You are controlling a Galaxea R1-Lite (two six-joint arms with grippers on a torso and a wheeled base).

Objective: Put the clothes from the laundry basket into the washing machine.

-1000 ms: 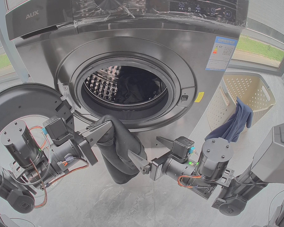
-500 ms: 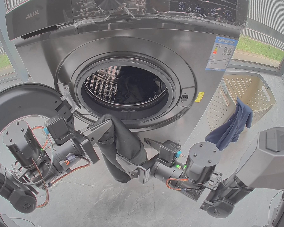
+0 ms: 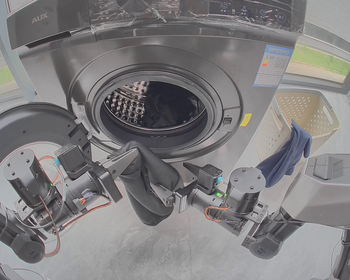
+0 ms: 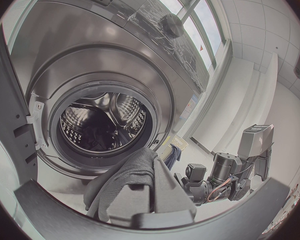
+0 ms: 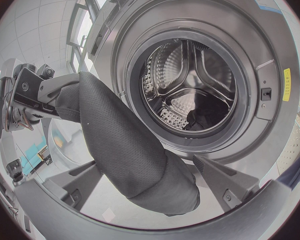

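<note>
The washing machine (image 3: 237, 63) stands with its door swung open, and dark clothes (image 3: 165, 107) lie inside the drum (image 4: 100, 124). My left gripper (image 3: 124, 162) is shut on a dark grey garment (image 3: 151, 191) just below the drum opening. The garment hangs from it in a thick fold (image 5: 133, 150). My right gripper (image 3: 175, 181) is open, its two fingers on either side of the hanging fold (image 5: 146, 162). A blue garment (image 3: 287, 154) drapes over the rim of the beige laundry basket (image 3: 311, 109) to the machine's right.
The open round door (image 3: 31, 129) stands at the left, close behind my left arm. The basket leans against the machine's right side. Grey tiled floor (image 3: 175, 249) lies below both arms. Windows run behind the machine.
My right gripper has moved left and slightly down, bringing its open fingers around the hanging garment. The left gripper has kept its hold and hardly moved.
</note>
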